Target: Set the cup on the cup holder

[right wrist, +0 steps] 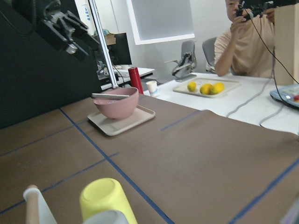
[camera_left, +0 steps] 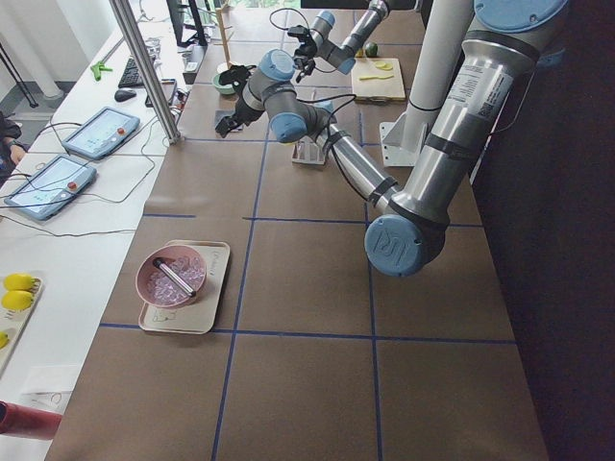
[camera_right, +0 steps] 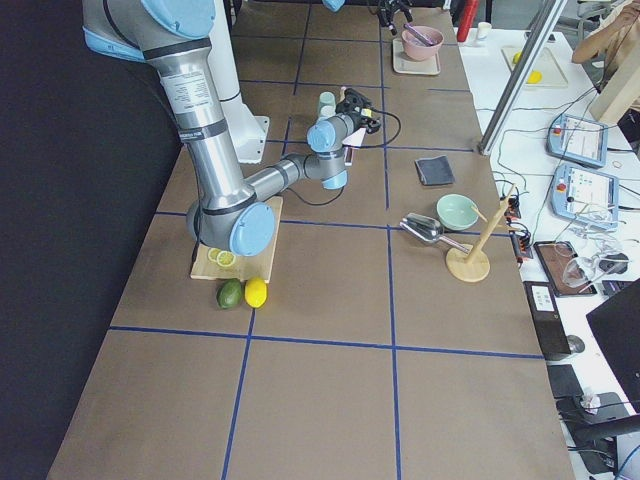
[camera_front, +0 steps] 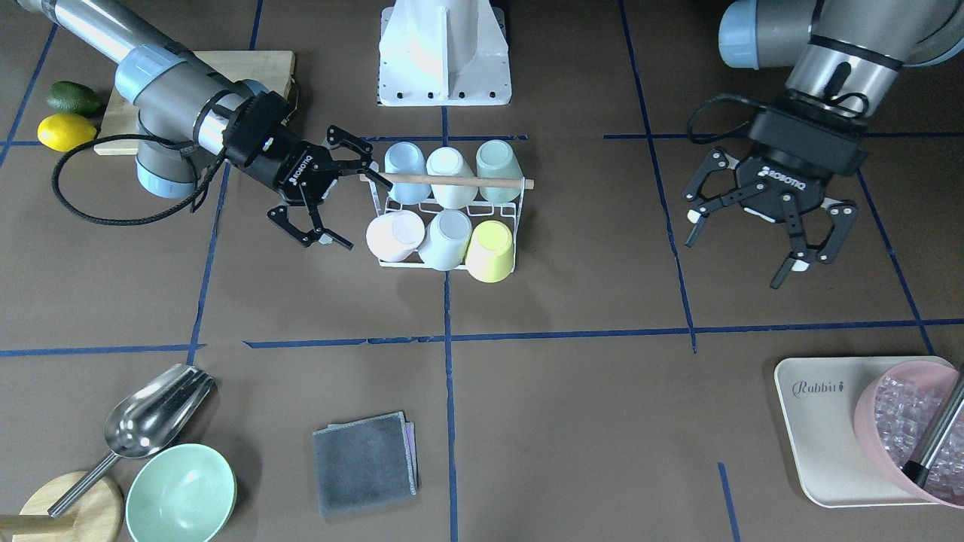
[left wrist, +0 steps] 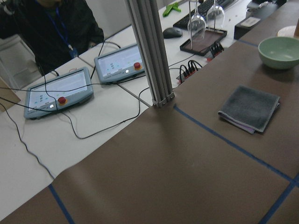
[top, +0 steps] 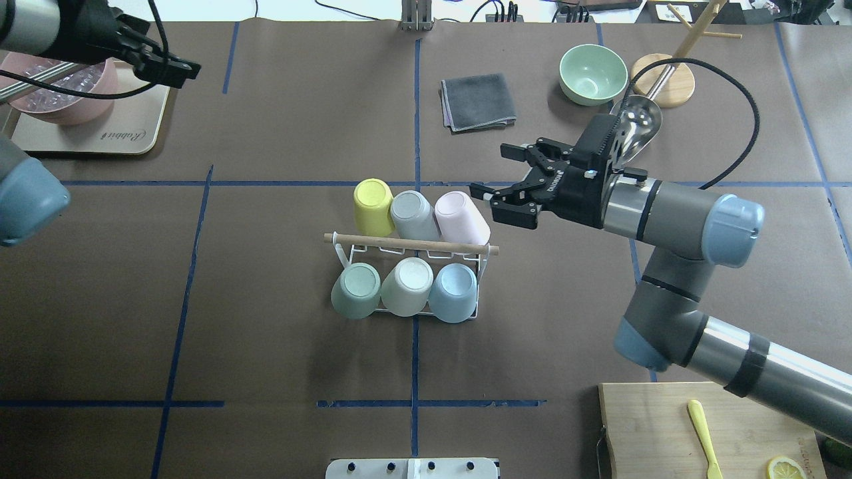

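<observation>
The cup holder (camera_front: pixel 452 181), a white wire rack with a wooden rod on top, stands at mid table and also shows in the overhead view (top: pixel 413 244). Six upturned cups sit on its prongs: yellow (top: pixel 373 206), grey (top: pixel 414 214) and pink (top: pixel 460 216) on the far side, green (top: pixel 356 289), cream (top: pixel 409 286) and blue (top: pixel 454 283) on the near side. My right gripper (top: pixel 494 171) is open and empty, just beside the pink cup and the rod's end. My left gripper (camera_front: pixel 742 248) is open and empty, raised well away from the rack.
A pink bowl of ice (camera_front: pixel 911 429) sits on a cream tray (camera_front: pixel 821 421). A grey cloth (camera_front: pixel 367 461), green bowl (camera_front: pixel 181 493), metal scoop (camera_front: pixel 151 418) and wooden stand (top: pixel 662 80) lie on the operators' side. A cutting board (top: pixel 699 432) lies near my right arm's base.
</observation>
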